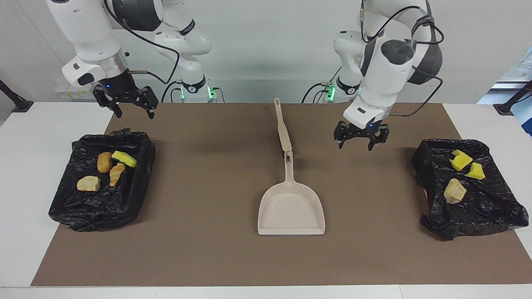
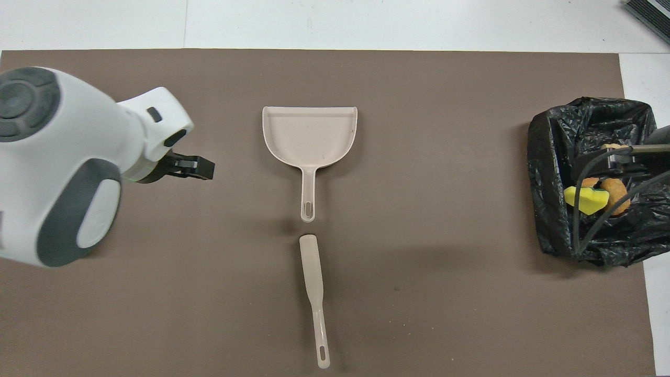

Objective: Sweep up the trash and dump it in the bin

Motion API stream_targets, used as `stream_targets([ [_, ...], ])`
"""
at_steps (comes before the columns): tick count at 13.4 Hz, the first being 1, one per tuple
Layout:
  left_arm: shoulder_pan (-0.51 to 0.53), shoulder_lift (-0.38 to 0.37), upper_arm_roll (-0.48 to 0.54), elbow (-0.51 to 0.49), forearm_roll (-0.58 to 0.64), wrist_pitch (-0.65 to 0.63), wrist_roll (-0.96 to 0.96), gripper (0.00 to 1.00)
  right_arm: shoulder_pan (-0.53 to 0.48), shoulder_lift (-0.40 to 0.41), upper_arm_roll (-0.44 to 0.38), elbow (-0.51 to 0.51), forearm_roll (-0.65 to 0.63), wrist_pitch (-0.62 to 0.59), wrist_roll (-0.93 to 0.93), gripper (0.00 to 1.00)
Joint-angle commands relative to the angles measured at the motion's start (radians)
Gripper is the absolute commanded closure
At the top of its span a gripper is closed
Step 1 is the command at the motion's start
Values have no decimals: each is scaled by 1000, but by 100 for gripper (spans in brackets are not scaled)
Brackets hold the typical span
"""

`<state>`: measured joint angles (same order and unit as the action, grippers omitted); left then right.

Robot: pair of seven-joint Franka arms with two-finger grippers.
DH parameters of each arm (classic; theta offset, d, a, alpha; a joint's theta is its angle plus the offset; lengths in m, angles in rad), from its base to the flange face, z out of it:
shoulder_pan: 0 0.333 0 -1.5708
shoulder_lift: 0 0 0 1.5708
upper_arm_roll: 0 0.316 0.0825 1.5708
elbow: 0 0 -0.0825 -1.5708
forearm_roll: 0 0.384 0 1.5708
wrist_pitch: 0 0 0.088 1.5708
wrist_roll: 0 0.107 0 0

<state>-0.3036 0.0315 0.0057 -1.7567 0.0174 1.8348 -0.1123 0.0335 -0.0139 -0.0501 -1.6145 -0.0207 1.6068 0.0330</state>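
— On the brown mat mid-bench, the dustpan lies empty, the brush end to end with its handle, nearer the robots. Where's the trash?

— All binned: four pieces in the bin at the right arm's end, three pieces in the bin at the left arm's.

— And the claws?

— Left claw open, empty, over bare mat between dustpan and its bin. Right claw open, waiting near its bin.

— So the job looks done; I'd retract high, clear of the liners.
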Motion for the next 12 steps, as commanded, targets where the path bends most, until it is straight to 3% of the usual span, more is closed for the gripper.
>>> stream_targets([
  [1, 67, -105, -9, -26, -4, -70, 62, 0, -3, -15, 3, -13, 12, -2, 22, 0],
  [4, 139, -105, -3, 138, -5, -208, 175, 0, -3, -15, 3, -13, 12, -2, 22, 0],
  [8, 182, -7, -4, 363, -17, -417, 243, 0, -3, -15, 3, -13, 12, -2, 22, 0],
  [12, 181, -38, -7, 343, -19, -416, 243, 0, -3, -15, 3, -13, 12, -2, 22, 0],
])
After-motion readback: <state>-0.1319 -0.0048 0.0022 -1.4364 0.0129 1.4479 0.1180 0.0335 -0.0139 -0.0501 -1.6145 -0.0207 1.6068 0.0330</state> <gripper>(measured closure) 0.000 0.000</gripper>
